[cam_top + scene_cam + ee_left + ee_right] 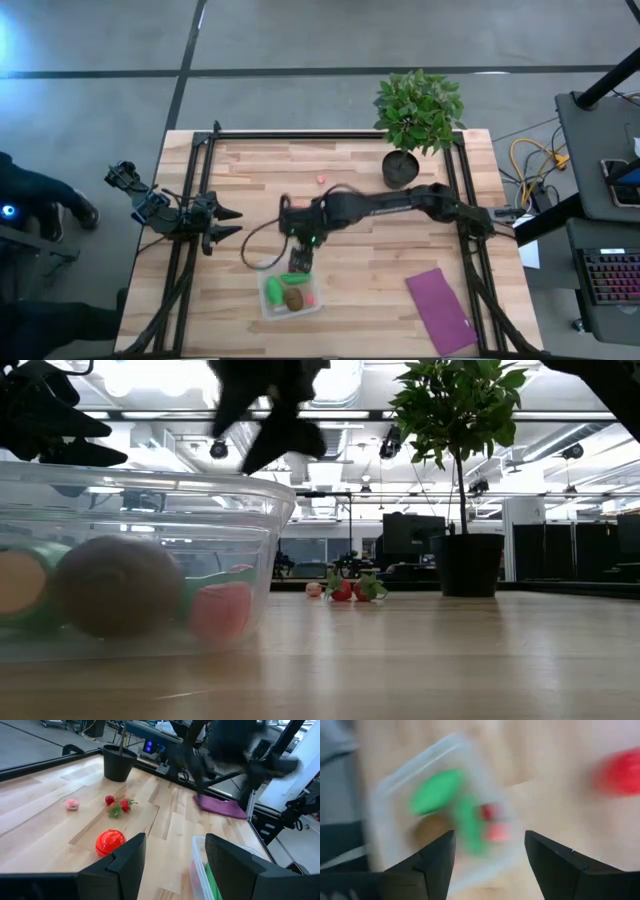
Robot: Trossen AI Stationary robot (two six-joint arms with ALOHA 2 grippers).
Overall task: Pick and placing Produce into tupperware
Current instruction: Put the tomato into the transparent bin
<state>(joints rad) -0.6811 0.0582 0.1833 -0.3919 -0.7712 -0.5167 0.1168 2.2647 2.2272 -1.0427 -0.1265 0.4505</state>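
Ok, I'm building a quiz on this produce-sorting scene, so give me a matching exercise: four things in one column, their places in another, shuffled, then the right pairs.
Things:
1. red ball
2. brown oval
3. purple cloth
4. potted plant

Places:
A. at the table's far edge, on the right arm's side
B. inside the tupperware
C. lying flat near the table's front right corner
D. on the bare wood outside the box

Pairs: 1-D, 2-B, 3-C, 4-A

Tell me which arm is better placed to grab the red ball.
Probably right. The right gripper hangs open above the box, with the ball close by. The left gripper, also open, faces the ball from the table's edge, farther from the box.
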